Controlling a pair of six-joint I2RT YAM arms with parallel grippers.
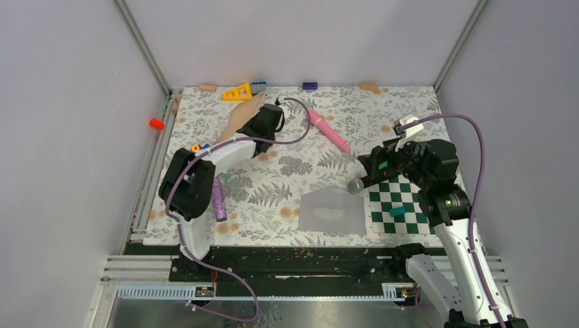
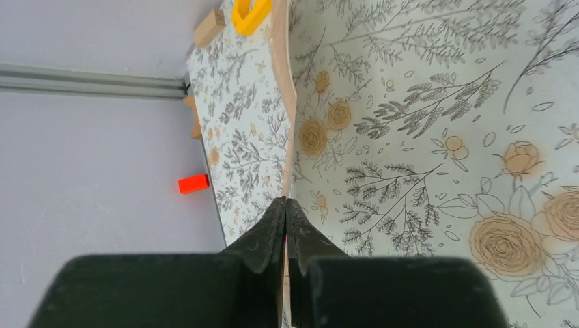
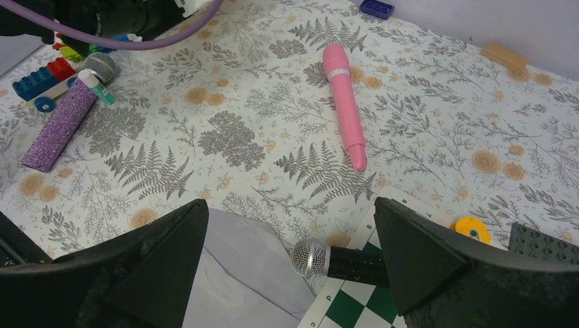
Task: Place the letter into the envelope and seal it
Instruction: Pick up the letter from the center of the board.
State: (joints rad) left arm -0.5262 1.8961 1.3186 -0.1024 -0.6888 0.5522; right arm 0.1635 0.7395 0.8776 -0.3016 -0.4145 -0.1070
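The pale grey-lavender envelope (image 1: 331, 212) lies flat at the near middle of the floral mat, its right edge against the checkerboard mat; it also shows in the right wrist view (image 3: 252, 273). The letter (image 1: 239, 116), a tan sheet, is held up off the mat at the back left, and the left wrist view shows it edge-on (image 2: 287, 116). My left gripper (image 1: 254, 125) (image 2: 285, 203) is shut on its near edge. My right gripper (image 1: 365, 169) (image 3: 290, 205) stands wide open above the envelope's right corner, holding nothing.
A toy microphone (image 1: 355, 184) (image 3: 311, 258) lies between the envelope and the green-and-white checkerboard mat (image 1: 399, 219). A pink stick (image 1: 328, 130) lies behind, a purple glitter tube (image 1: 218, 199) at left. A yellow triangle (image 1: 237, 91) and small blocks line the back edge.
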